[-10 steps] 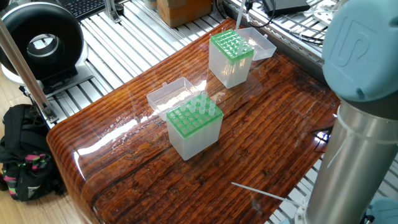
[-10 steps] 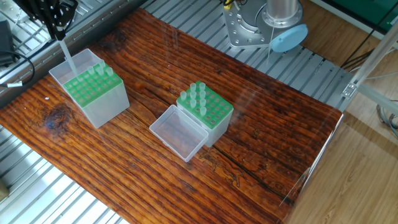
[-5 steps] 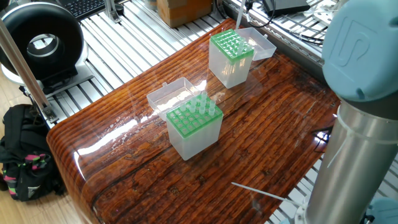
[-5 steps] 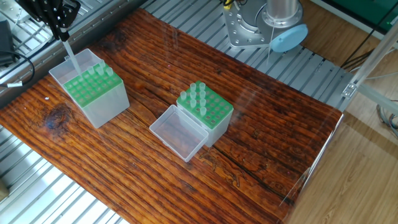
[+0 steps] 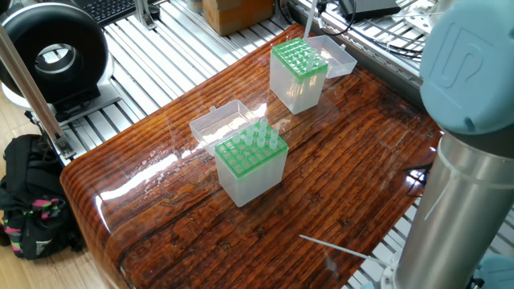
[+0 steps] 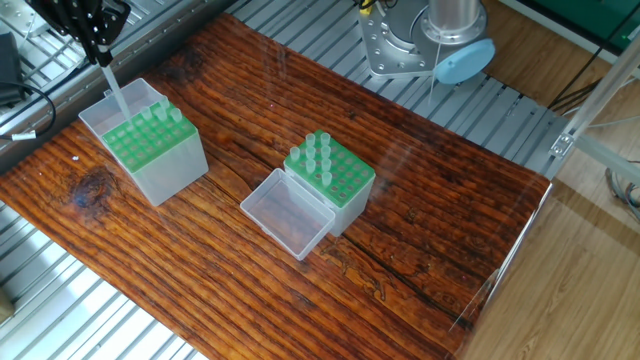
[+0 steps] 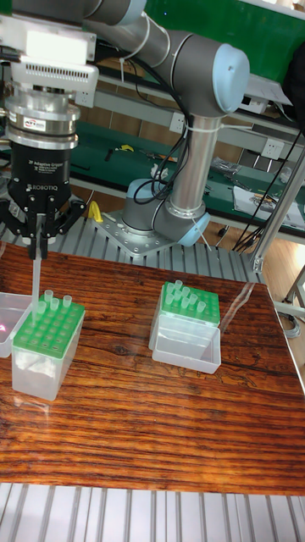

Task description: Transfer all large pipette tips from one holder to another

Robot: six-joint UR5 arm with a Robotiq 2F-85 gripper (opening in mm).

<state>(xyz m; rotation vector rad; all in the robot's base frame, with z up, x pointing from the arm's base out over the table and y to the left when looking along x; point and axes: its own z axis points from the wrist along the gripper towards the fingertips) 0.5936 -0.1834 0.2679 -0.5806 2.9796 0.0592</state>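
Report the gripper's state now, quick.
Gripper: shut on one large pipette tip, held upright over the green rack.

The arm reaches down — wrist vertical — its gripper [image 7: 37,246] pointing straight downward, fingers pinched together.
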